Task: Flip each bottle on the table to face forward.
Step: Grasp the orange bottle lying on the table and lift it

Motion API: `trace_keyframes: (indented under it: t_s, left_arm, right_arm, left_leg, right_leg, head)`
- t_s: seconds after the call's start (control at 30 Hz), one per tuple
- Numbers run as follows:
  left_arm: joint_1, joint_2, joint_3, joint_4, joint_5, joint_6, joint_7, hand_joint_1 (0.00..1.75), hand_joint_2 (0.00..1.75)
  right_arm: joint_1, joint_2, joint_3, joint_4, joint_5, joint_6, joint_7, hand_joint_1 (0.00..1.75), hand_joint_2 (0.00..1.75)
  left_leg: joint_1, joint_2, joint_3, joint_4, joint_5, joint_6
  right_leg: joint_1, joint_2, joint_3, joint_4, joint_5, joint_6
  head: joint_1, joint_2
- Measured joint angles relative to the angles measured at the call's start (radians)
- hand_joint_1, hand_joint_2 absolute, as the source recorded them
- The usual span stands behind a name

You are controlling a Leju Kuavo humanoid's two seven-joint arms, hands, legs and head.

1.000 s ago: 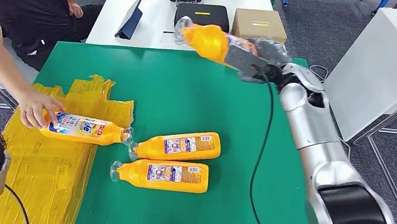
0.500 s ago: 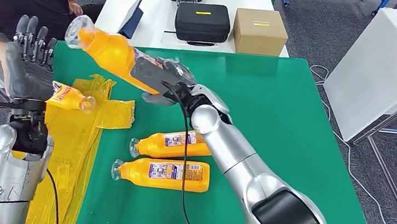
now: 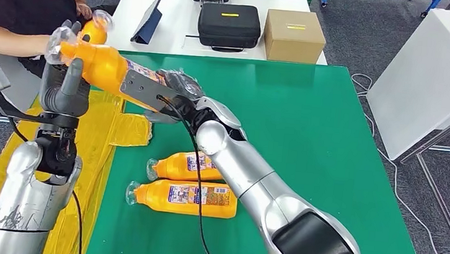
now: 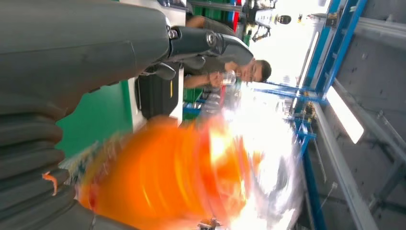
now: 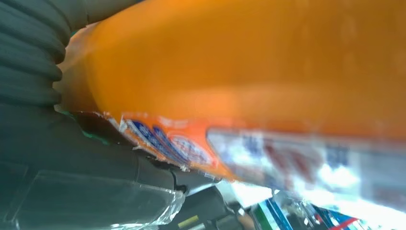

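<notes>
Right hand [image 3: 173,91]: your fingers grip the orange bottle [image 3: 101,65], lifted at upper left of frame.
Left hand [image 3: 65,83]: raised just behind the bottle's neck; whether it holds anything, you cannot tell.
Table bottles [image 3: 188,196]: two lie lower centre on the green mat [image 3: 308,141].

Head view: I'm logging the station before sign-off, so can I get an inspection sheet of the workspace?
Surface: green table, yellow plastic sheet along its left side.
Job's things: two orange bottles raised off the table; two orange bottles lying label up.
Clutter: nothing seen on the green.
Hands: right hand grips one raised bottle; left hand at its neck end, grip unclear.
Cables: black cable along the right arm.
Surroundings: white table with black case, cardboard box; a person.
</notes>
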Motion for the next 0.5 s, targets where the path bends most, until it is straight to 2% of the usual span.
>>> trace_keyframes:
  t_s: [0.5]
  left_arm:
    - [0.025,-0.021,-0.032,-0.037,-0.004,0.013,0.018,0.0,1.75]
  right_arm:
    - [-0.032,0.01,0.002,-0.002,0.024,-0.008,0.03,1.75,1.75]
  left_leg:
    - [0.0,0.0,0.0,0.0,0.0,0.0]
  right_leg:
    - [0.0,0.0,0.0,0.0,0.0,0.0]
  head:
    - [0.0,0.0]
